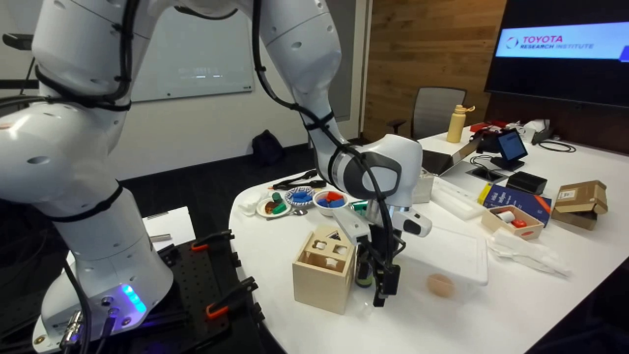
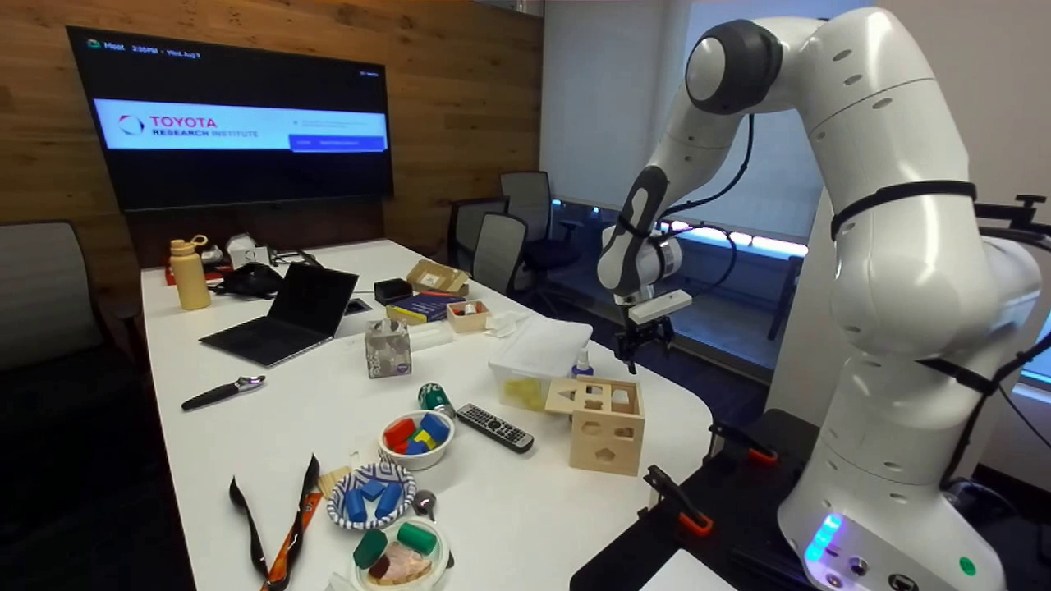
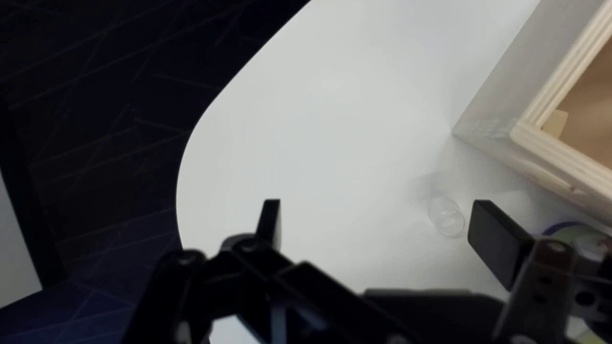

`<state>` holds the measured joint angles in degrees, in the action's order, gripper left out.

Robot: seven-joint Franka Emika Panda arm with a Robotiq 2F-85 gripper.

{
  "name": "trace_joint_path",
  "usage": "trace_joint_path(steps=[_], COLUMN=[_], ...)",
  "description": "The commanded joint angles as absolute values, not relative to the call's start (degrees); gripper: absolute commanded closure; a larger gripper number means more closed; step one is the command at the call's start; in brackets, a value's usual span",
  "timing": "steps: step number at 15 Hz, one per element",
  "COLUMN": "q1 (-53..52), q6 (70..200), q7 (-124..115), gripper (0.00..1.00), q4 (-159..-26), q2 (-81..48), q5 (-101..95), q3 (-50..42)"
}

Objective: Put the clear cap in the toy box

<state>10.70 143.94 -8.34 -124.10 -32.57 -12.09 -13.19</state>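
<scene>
The small clear cap (image 3: pixel 446 216) stands on the white table in the wrist view, close to the right fingertip and near a corner of the toy box. It shows faintly in an exterior view (image 1: pixel 366 309); in an exterior view it is hidden behind the box. The toy box (image 1: pixel 318 287) is pale wood with shape cut-outs and a partly slid-back top, also seen in an exterior view (image 2: pixel 606 450) and at the right of the wrist view (image 3: pixel 509 79). My gripper (image 3: pixel 377 205) is open and empty above the table, beside the box (image 1: pixel 372 291).
A spray bottle (image 2: pixel 583 364) stands beside the box, close to the right finger. A large clear plastic container (image 1: pixel 454 250) with a whitish lid is behind the gripper. The table edge (image 3: pixel 184 157) curves at the wrist view's left. A bowl of blocks (image 2: pixel 416 460) and a remote (image 2: pixel 494 428) lie farther off.
</scene>
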Motion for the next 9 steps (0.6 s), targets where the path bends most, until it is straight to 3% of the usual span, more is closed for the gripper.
trace_joint_path(steps=[1,9], q1=[10.66,8.83], q6=[146.06,149.21], q7=[-9.38,-10.72], gripper=[0.00,0.00], q4=[-120.03,-113.02], q2=[-37.53,-47.74], q5=[-8.66,-4.97], q3=[-13.44,-13.24])
